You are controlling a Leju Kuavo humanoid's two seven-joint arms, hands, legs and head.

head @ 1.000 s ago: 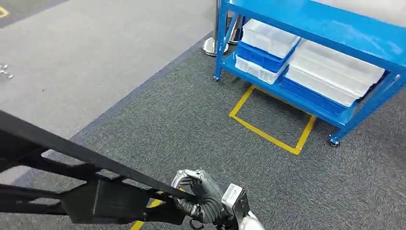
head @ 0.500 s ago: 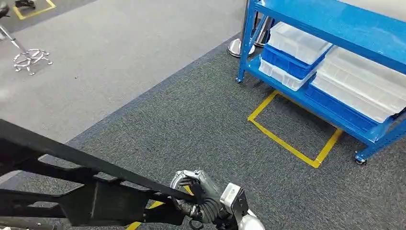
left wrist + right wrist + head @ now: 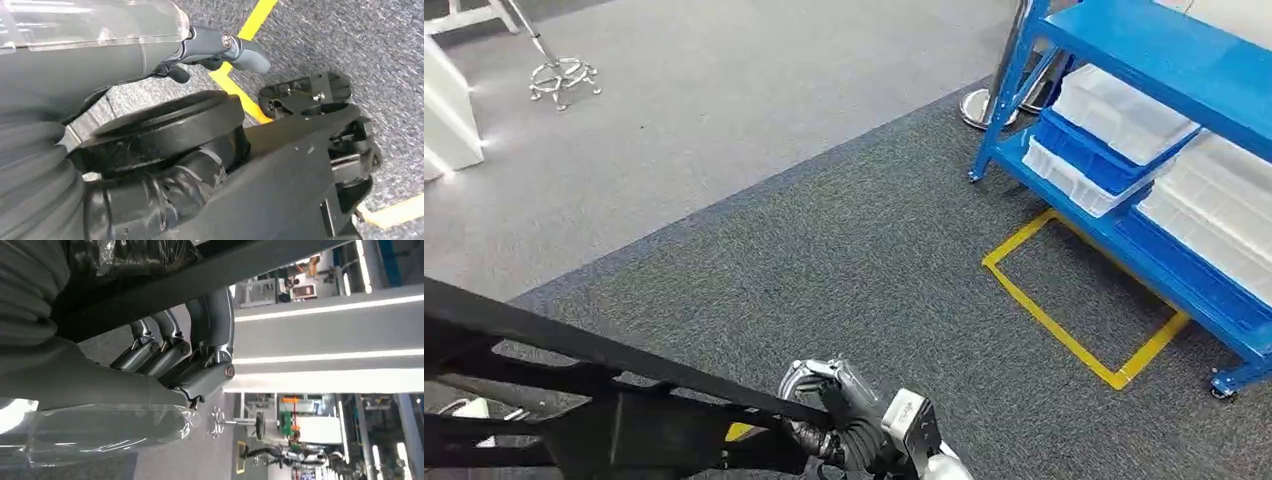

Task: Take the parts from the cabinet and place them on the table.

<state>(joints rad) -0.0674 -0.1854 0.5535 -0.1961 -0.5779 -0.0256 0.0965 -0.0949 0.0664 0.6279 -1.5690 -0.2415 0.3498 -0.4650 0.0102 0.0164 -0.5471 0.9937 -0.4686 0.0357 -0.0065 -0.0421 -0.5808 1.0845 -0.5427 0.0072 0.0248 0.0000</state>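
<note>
Head view, right robot hand (image 3: 839,415) grasping black frame part (image 3: 614,400) low over dark carpet, left robot hand (image 3: 220,47) fingers curled, grasp unclear, blue cabinet (image 3: 1164,110) holding white bins (image 3: 1119,110).

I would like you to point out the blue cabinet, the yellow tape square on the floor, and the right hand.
blue cabinet (image 3: 1169,60): head view, on its upper shelf.
yellow tape square (image 3: 1064,330): head view, on its near strip.
right hand (image 3: 844,415): head view, on its curled dark fingers.
</note>
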